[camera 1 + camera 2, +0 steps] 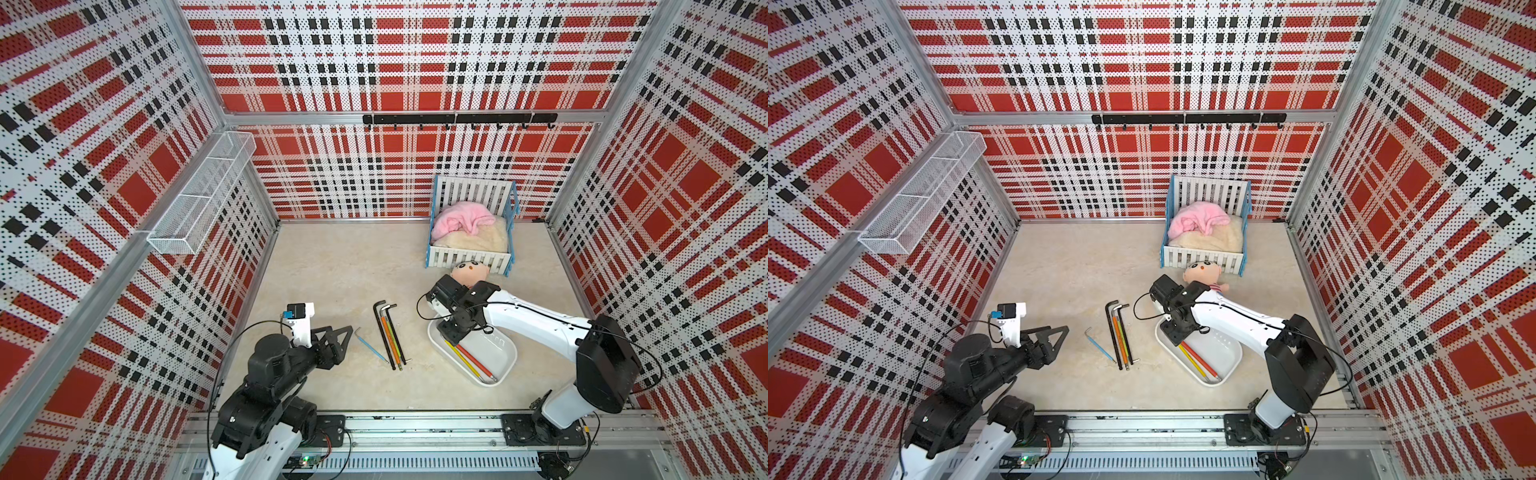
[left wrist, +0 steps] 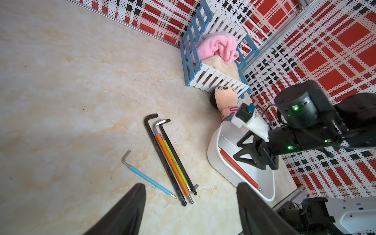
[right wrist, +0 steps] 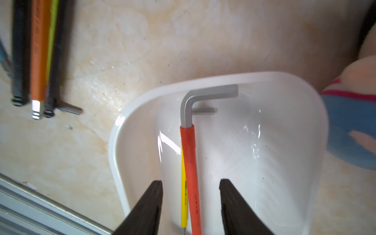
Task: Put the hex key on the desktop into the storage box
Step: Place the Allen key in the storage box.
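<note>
- Right of centre in both top views: storage box [image 1: 498,349] on the bench [image 1: 332,266], with a red hex key [image 3: 189,162] and a yellow hex key [image 3: 184,193] side by side inside.
- Right tool [image 3: 190,180] low over the box, fingers apart on either side of the red hex key, clamped on nothing.
- From above, fingers hidden under the wrist, together with the bent ends of both keys.
- Yellow bend only a blurred grey stub behind the red one.
- Mid-bench: black key [image 2: 165,162], orange key [image 2: 172,162] and lime key [image 2: 176,162] packed side by side; exact count hard to tell.
- Just left of them, apart: blue hex key [image 1: 371,347].
- Left tool [image 2: 191,184] beside the blue hex key, fingers apart, empty; in the wrist view only the fingertips, cut off at the lower edge.
- Doll [image 1: 469,272] partly hidden behind the right arm.
</note>
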You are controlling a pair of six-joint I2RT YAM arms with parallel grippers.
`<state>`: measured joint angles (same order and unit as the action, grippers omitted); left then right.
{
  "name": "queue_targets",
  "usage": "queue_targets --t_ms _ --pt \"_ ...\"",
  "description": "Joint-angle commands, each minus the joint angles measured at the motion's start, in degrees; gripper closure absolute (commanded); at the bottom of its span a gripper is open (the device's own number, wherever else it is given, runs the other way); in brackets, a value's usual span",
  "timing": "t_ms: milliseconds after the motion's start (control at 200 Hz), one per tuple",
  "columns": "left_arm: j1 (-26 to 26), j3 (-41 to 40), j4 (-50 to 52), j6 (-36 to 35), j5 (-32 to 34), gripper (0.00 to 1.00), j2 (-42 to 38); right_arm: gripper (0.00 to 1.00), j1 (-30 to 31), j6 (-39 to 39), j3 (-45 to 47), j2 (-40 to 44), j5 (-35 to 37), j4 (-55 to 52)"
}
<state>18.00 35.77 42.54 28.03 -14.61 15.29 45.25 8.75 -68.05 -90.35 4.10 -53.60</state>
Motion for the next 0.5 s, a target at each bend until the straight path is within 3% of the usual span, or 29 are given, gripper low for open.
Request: queue_targets --t_ms 0,180,491 --pt "-0.51 -0.17 0.11 -0.95 -0.47 0.24 -0.36 0.49 0.35 3.11 -4.01 1.41 -0.13 0.25" --pt "-0.64 -0.17 0.08 -0.93 -0.51 0.24 -0.58 0.49 3.32 7.45 -11.27 -2.81 1.53 2.93" --pt "-1.04 -0.22 0.08 -1.05 -0.59 0.24 -0.79 0.55 7.87 18.84 -33.05 -23.69 0.68 -5.22"
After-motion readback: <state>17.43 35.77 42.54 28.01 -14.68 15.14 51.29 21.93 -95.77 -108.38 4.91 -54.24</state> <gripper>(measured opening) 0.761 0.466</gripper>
